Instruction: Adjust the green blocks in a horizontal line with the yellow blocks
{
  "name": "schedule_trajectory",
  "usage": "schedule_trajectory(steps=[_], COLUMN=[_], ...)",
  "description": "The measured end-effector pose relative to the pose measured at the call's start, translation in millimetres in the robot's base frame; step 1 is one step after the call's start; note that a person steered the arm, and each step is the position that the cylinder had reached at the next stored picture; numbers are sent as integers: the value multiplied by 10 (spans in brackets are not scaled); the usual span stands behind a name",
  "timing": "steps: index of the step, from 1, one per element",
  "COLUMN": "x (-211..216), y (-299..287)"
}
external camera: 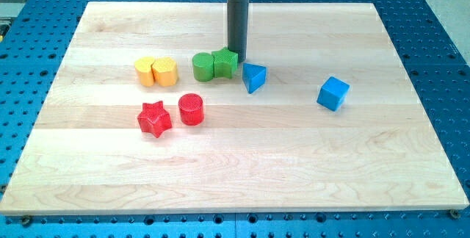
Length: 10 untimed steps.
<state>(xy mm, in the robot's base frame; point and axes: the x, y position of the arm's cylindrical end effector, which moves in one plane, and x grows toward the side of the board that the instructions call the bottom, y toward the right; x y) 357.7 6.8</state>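
Two yellow blocks (156, 71) sit touching each other at the view's left of centre. Two green blocks sit to their right: a green cylinder (203, 67) and a green star-like block (225, 63), touching each other. They lie in roughly the same row as the yellow pair, with a gap between the pairs. My tip (237, 56) comes down from the view's top and stands against the right rear side of the green star-like block.
A blue triangular block (253, 77) sits just right of my tip. A blue cube (333, 93) lies further right. A red star (154, 118) and a red cylinder (191, 109) sit below the yellow and green blocks on the wooden board (235, 179).
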Motion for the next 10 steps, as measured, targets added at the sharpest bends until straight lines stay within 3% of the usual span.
schedule_trajectory(steps=[4, 8, 10], x=[33, 242, 81], y=[69, -354, 192])
